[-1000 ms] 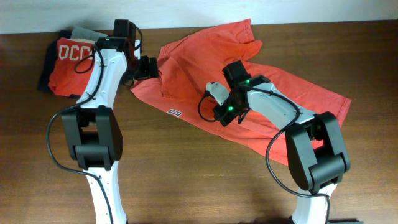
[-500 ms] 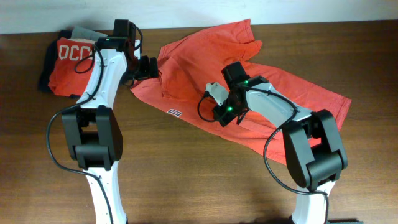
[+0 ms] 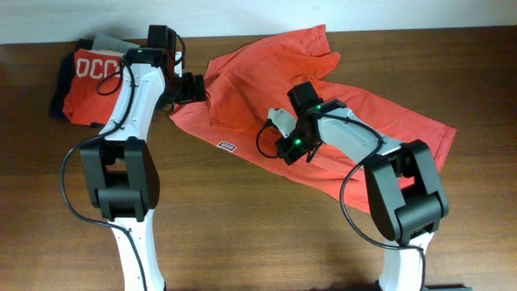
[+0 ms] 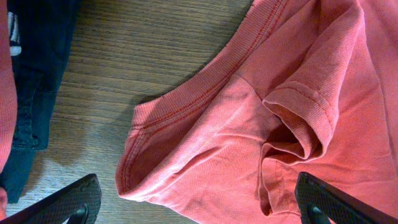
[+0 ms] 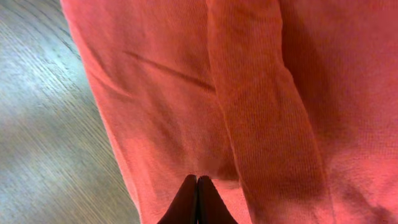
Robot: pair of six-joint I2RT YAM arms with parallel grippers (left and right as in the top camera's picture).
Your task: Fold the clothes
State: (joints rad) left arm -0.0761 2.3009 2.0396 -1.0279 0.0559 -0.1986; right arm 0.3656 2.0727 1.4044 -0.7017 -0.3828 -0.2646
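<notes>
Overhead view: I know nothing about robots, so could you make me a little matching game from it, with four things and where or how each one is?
Things:
1. left gripper
2. right gripper
3. coral T-shirt
4. red-and-dark clothes pile

States or places:
A. lying rumpled and unfolded in the middle
B. wide open
C. stacked at the far left
D. shut

Pairs: 1-B, 2-D, 3-A, 4-C.

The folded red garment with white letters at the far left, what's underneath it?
Under the folded red garment with white letters, a dark navy cloth shows at its left and right edges and a grey cloth at its top. The rest of both is covered.
</notes>
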